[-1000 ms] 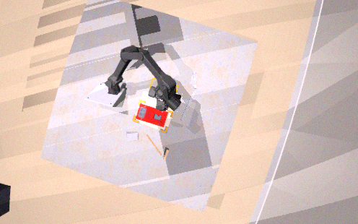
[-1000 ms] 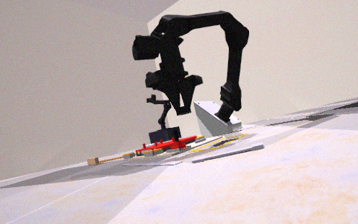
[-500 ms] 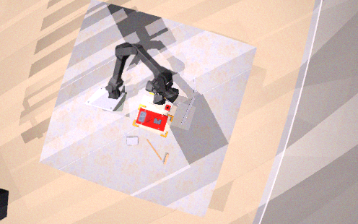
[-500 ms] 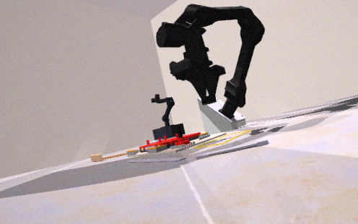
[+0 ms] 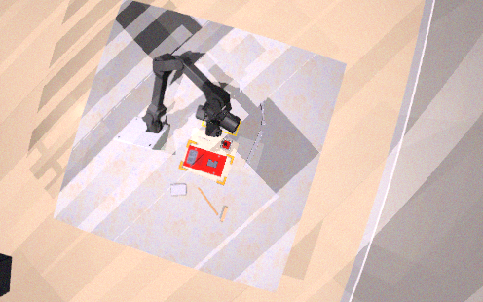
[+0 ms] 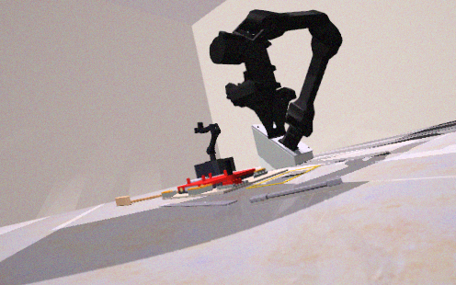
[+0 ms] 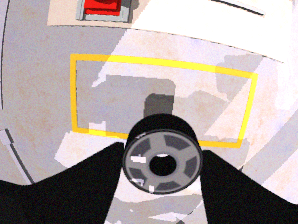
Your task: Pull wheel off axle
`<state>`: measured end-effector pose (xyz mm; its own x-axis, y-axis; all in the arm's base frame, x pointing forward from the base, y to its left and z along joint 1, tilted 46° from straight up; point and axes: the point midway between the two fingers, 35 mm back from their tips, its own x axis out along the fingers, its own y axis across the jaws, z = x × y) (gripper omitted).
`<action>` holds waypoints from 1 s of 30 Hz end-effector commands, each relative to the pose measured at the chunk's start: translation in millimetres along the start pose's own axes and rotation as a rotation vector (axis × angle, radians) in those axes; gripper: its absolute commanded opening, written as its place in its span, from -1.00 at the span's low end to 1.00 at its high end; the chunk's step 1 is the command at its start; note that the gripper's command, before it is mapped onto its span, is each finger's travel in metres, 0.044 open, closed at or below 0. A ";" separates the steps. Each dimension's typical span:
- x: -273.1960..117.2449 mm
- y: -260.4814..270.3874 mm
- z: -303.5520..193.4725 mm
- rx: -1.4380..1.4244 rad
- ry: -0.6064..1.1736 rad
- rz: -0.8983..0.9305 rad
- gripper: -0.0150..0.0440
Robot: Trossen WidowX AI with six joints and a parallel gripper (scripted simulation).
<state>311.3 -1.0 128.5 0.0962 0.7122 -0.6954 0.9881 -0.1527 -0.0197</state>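
Note:
The wheel (image 7: 162,142), a black tyre with a grey spoked hub and a dark centre hole, is held between the two black fingers. My gripper (image 7: 162,154) (image 6: 275,126) is shut on it, raised above the table. The marked area is a yellow outline (image 7: 74,95) (image 6: 281,184); in the wrist view the wheel overlaps its near edge. The arm hides much of the outline in the top view. The red axle base (image 5: 226,144) (image 7: 102,7) stands beyond the outline, with no wheel seen on it. The axle itself is cut off at the top of the wrist view.
A red board (image 5: 221,168) (image 6: 239,176) with grey parts lies between orange corner brackets beside the axle base. A grey rod (image 5: 262,114) (image 6: 303,189) lies on the other side. A pale flat block (image 5: 178,189), a thin orange stick (image 5: 208,201) and an orange block (image 5: 224,213) (image 6: 123,200) lie farther off.

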 end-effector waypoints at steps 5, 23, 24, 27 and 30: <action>25.9 1.2 -0.9 0.002 0.000 0.004 -0.49; 88.4 -1.4 -2.8 0.001 0.007 0.004 -0.49; 84.7 -0.4 -3.5 -0.007 0.002 0.005 -0.40; 84.7 -0.4 -3.5 -0.007 0.002 0.005 -0.14; 84.7 -0.4 -3.5 -0.007 0.002 0.005 0.13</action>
<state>319.5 61.6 71.9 0.1024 0.7130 -0.6936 0.9881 -0.1535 -0.0120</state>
